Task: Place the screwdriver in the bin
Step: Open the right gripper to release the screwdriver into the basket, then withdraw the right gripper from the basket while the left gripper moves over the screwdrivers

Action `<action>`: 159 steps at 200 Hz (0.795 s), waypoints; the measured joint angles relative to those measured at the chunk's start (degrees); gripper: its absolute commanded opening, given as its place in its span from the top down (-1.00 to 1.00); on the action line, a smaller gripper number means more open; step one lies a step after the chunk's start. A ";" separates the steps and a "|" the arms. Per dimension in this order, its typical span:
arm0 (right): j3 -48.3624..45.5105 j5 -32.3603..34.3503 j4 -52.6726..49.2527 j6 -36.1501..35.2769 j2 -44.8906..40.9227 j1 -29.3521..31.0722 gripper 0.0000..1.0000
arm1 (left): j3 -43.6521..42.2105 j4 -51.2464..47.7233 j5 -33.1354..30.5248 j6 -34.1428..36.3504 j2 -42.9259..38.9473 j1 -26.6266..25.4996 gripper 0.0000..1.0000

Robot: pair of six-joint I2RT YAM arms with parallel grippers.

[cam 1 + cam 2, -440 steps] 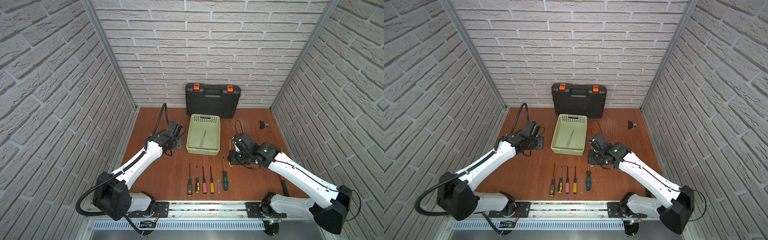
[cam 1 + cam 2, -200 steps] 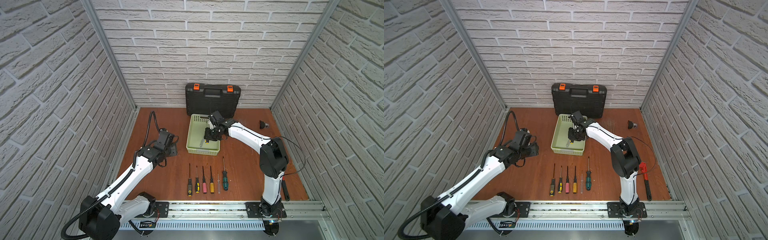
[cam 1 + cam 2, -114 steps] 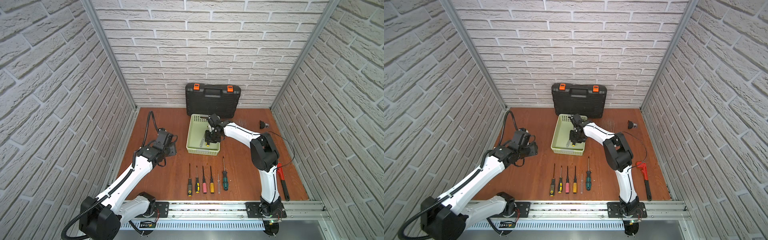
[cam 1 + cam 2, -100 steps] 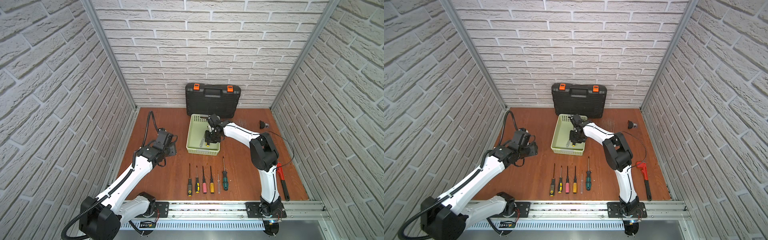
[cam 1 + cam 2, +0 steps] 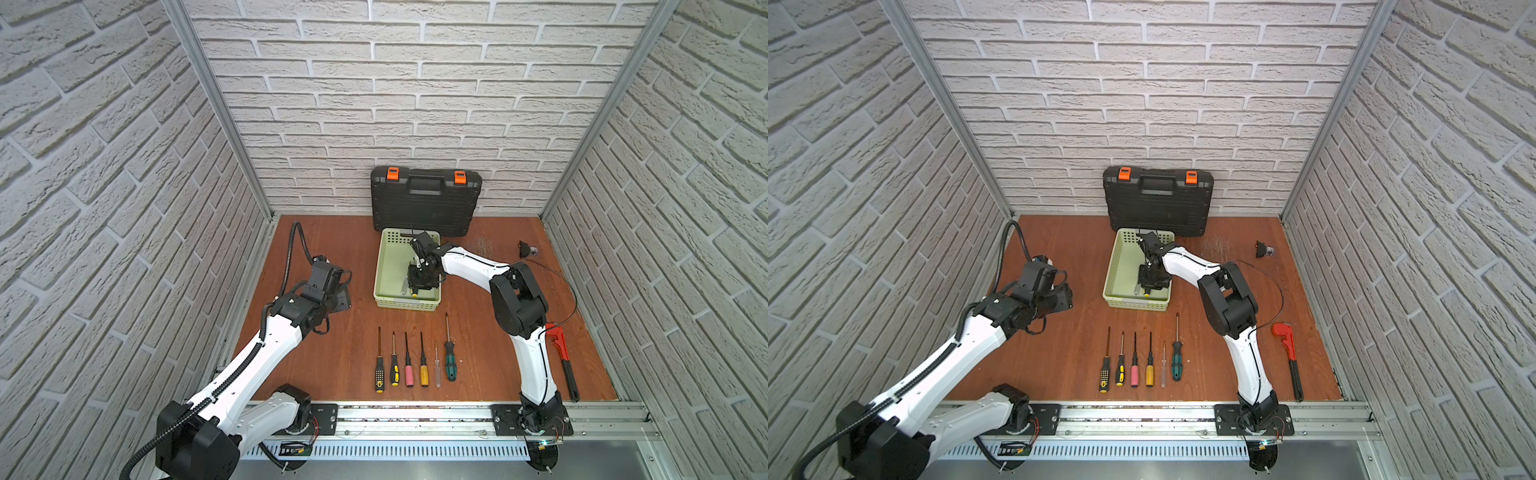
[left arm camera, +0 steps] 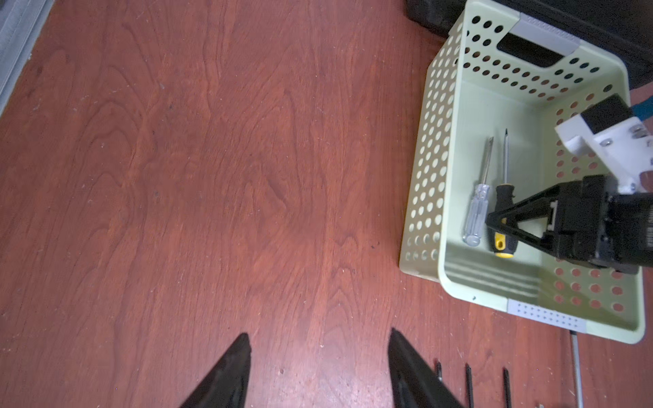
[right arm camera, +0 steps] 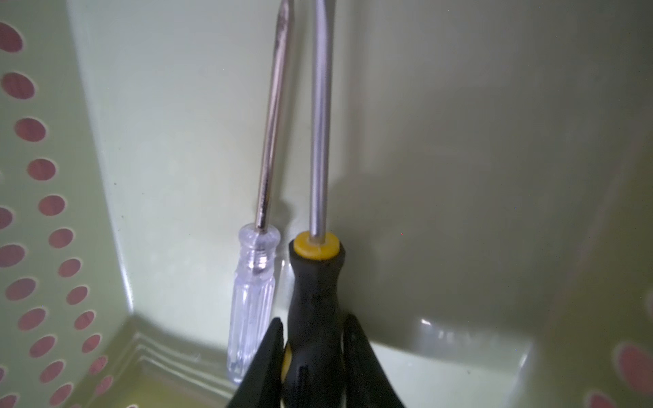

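The pale green bin (image 5: 379,266) (image 5: 1111,266) stands mid-table, in front of the toolcase. My right gripper (image 7: 314,318) (image 5: 415,286) (image 5: 1147,286) reaches down into its near end. It is shut on the handle of a black-and-yellow screwdriver (image 7: 314,282) (image 6: 503,197), held low over the bin floor (image 7: 459,141). A clear-handled screwdriver (image 7: 252,300) (image 6: 477,212) lies beside it in the bin. My left gripper (image 6: 319,333) (image 5: 343,291) is open and empty above bare table, left of the bin.
A black toolcase (image 5: 426,203) with orange latches leans on the back wall. Several screwdrivers (image 5: 409,365) lie in a row near the front. A red pipe wrench (image 5: 561,353) lies at the right, and a small black part (image 5: 525,249) sits at the back right.
My right gripper has carried the black-and-yellow screwdriver from the table right of the bin into the bin and sunk lower. The left arm has drawn back a little from the bin.
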 measured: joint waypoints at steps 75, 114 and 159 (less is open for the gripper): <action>1.27 0.07 -0.52 -1.27 0.00 -0.07 0.21 | 0.02 0.00 0.04 0.46 0.31 0.22 -0.27; 1.70 0.72 -1.22 -2.38 -0.90 0.00 0.22 | 0.81 -0.55 1.03 0.96 1.84 0.22 -0.25; 1.60 2.51 -0.20 -3.65 -8.66 0.74 0.24 | 3.41 -0.33 5.49 1.40 6.01 0.26 -0.23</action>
